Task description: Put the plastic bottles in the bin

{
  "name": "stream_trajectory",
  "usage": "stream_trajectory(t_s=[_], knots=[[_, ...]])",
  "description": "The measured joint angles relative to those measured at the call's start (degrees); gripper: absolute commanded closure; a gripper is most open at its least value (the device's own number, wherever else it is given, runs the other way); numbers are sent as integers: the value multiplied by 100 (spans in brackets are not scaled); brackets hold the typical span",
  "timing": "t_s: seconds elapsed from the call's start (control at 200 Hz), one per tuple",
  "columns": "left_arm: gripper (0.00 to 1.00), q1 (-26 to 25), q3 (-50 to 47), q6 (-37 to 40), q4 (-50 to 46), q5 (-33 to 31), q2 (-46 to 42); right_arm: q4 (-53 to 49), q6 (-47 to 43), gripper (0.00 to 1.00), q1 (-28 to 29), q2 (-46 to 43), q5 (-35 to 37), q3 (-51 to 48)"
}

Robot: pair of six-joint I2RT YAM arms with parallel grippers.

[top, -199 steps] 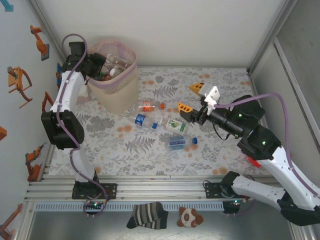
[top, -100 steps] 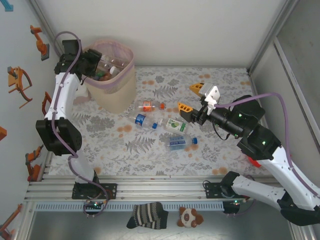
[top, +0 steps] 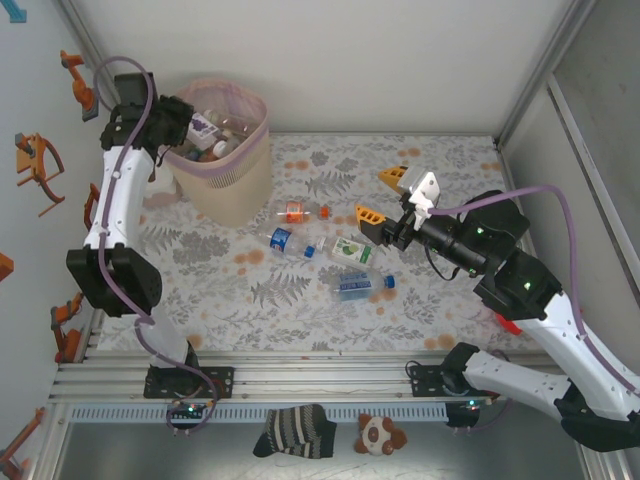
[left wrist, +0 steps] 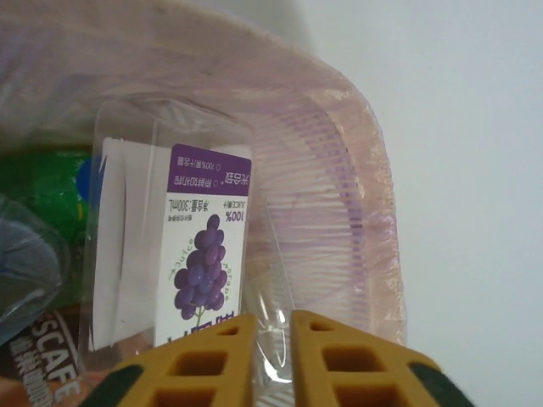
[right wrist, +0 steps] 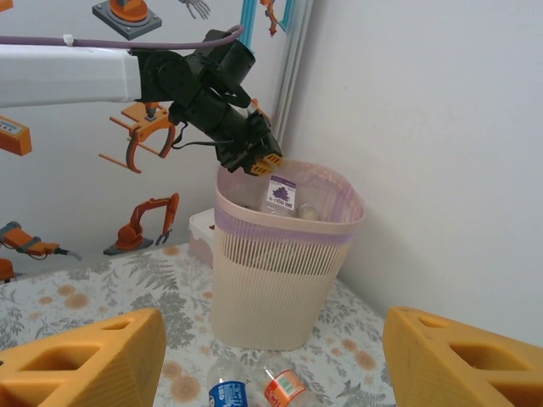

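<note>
The grape-label bottle (left wrist: 204, 254) is lying inside the bin (left wrist: 365, 220), just beyond the left gripper (left wrist: 273, 326) and a little left of its tips in the wrist view. Its long axis is running straight away from the fingers, and from the right wrist it is standing steeply. The left fingers are sitting almost pressed together, a thin slit between them. The right gripper (right wrist: 271, 331) is hanging spread wide near the loose bottles (top: 352, 250) on the table (top: 450, 160).

Bin (right wrist: 273, 288): ribbed beige plastic, matt. Liner bag (left wrist: 339, 161): thin translucent pink film. Grape-label bottle (left wrist: 204, 254): clear glossy plastic, creased. Table cover (top: 230, 292): matt floral print.
</note>
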Motion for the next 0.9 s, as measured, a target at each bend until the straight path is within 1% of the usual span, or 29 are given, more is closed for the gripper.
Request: stream_trajectory(t_s=[0.09,0.215,0.386,0.701,0.901], knots=[[100,-37,304,37,-2,103,308,0,0,33,0,0,0,0],[100,-63,675,136,-94,173,734,-2,0,33,0,-2,0,0],[100,-48,748,229,-192,195,1134,-2,0,33,0,-42,2,0],[100,-17,625,273,81,297,1193,-4,0,33,0,-76,7,0],[100,-13,719,317,111,409,1270,-4,0,33,0,-76,7,0]])
